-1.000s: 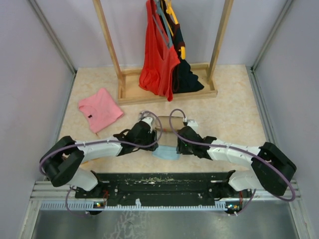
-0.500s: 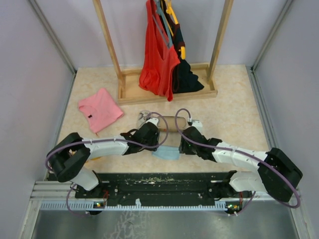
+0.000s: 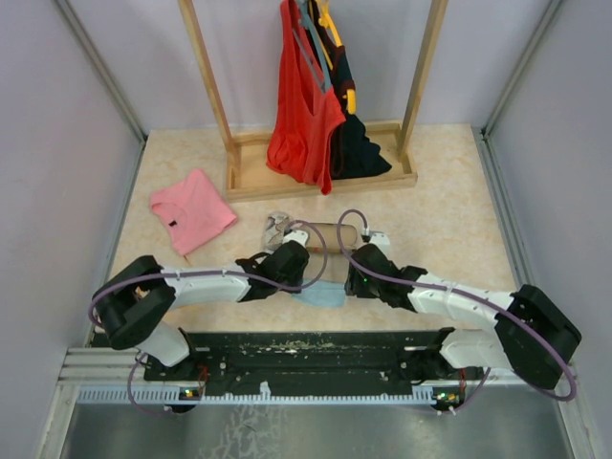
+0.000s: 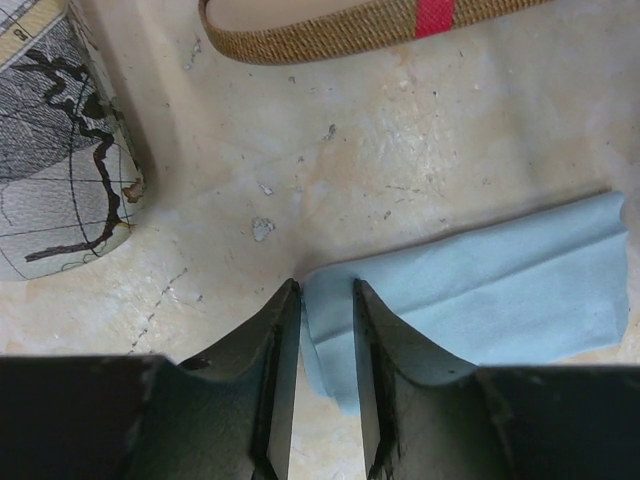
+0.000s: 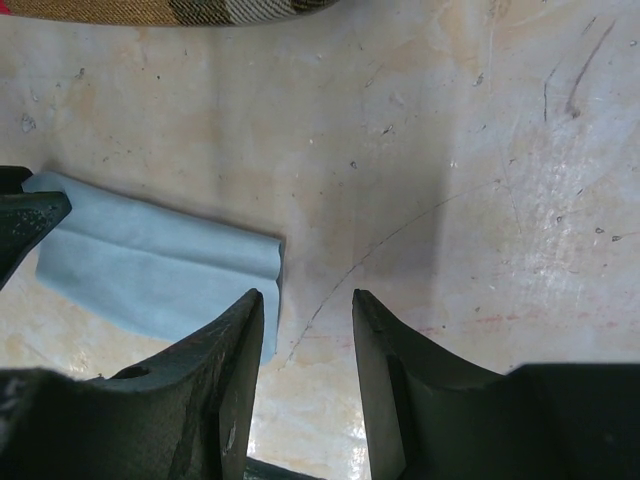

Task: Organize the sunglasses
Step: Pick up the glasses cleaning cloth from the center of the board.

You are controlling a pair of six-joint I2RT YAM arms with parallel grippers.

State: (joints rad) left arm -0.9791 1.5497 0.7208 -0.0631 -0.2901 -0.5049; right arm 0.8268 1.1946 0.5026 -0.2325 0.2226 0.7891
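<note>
The sunglasses are out of view. A folded light blue cloth (image 3: 320,295) (image 4: 480,290) (image 5: 150,270) lies flat on the table, just in front of the brown case with a red stripe (image 3: 325,236) (image 4: 400,25) (image 5: 150,10). My left gripper (image 3: 290,271) (image 4: 327,288) is low over the cloth's left corner. Its fingers stand narrowly apart, with that corner lying between them. My right gripper (image 3: 357,280) (image 5: 307,297) is open at the cloth's right end. Its left finger hangs over the cloth's edge, and only bare table shows between its jaws.
A map-printed pouch (image 3: 278,228) (image 4: 50,150) lies left of the case. A pink shirt (image 3: 191,210) is at the far left. A wooden rack (image 3: 320,177) with a red garment (image 3: 304,115) stands at the back.
The left gripper has drawn back from the case toward the cloth's left corner and narrowed its jaws. The right gripper has shifted slightly toward the cloth's right end.
</note>
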